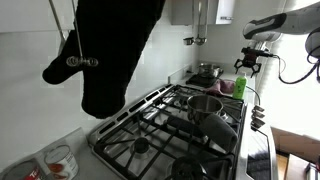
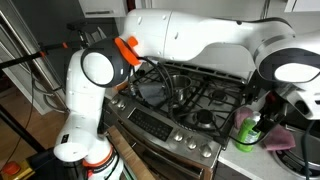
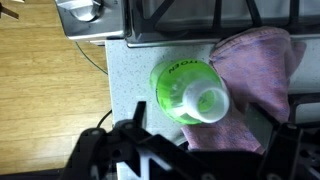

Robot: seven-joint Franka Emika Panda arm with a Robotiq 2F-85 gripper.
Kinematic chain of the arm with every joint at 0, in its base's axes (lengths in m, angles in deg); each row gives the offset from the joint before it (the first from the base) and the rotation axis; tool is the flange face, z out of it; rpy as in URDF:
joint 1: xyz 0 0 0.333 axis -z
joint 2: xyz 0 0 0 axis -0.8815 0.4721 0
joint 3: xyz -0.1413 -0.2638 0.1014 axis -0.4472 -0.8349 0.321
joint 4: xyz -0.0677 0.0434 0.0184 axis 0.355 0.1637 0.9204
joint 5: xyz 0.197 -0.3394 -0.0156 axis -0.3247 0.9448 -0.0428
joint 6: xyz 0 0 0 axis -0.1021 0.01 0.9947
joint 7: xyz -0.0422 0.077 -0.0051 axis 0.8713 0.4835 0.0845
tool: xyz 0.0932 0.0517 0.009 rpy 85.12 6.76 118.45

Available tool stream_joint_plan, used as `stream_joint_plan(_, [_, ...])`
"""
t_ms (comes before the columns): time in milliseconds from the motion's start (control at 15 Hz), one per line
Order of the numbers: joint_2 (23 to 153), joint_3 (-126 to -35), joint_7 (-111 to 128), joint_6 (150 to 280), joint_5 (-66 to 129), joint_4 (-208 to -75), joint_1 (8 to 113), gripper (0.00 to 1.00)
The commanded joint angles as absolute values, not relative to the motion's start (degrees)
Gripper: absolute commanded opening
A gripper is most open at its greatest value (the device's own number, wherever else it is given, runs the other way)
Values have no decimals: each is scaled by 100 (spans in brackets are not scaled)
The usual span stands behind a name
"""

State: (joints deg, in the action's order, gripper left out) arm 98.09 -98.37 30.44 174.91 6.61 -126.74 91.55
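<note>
The bottle [image 3: 190, 92] stands upright on the surface [image 3: 125, 90], at 12 o'clock from the released, empty jaws, a cloth [image 3: 262, 60] touching at its 3 o'clock.

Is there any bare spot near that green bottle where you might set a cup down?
Bare counter lies left of the green bottle, bordered by the stove above and the counter's edge. Right of the bottle it is crowded: the pink cloth lies right beside it.
</note>
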Motion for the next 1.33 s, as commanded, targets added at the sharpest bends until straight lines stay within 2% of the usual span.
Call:
stream_joint_plan(0, [10146,-9715,3030,17025,399,-12268,9457,100])
stream_joint_plan(733, [10652,-9407,3142,16575,-93,-11842,9863,98])
stream_joint_plan(800, [10685,-9375,3159,16531,-147,-11813,9888,74])
stream_joint_plan(933, [10764,-9303,3164,16428,-264,-11733,9951,70])
stream_joint_plan(1133, [10851,-9214,3169,16268,-437,-11646,10044,47])
stream_joint_plan(1267, [10880,-9169,3160,16212,-510,-11602,10075,46])
